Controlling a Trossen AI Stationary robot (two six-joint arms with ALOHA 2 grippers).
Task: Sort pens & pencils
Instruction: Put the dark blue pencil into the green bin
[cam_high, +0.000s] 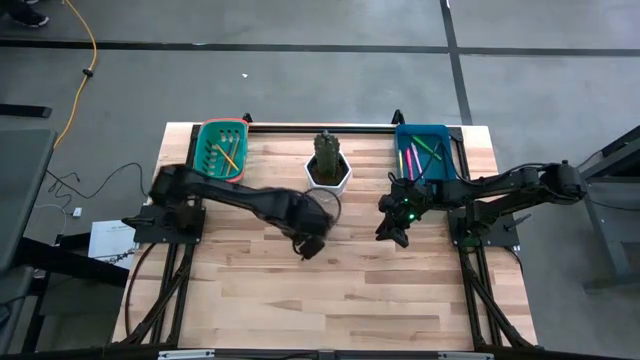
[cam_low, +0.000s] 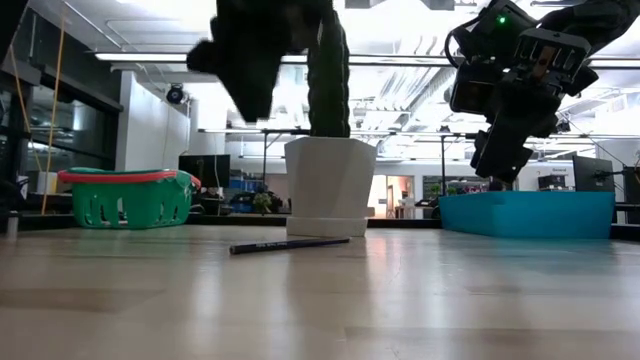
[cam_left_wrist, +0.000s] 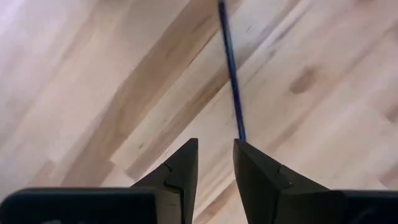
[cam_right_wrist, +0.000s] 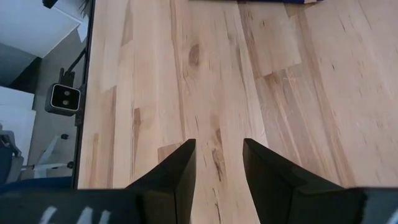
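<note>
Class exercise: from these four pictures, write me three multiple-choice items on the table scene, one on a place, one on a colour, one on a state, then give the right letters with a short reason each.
1. Where does the white pot with the plant stand?
A. Between the two baskets at the table's far edge
B. Inside the blue basket
C. At the near edge

2. What colour is the basket on the left arm's side?
A. Blue
B. Green
C. Yellow

3. How is the left claw in relation to the dark pencil on the table?
A. Shut on it, lifted
B. Open above it, pencil flat on the wood
C. Dropping it in a basket

Answers: 1 A, the high view shows it between the baskets. 2 B, green with a red rim. 3 B, the left wrist view shows spread fingers and the pencil lying beyond them.
</note>
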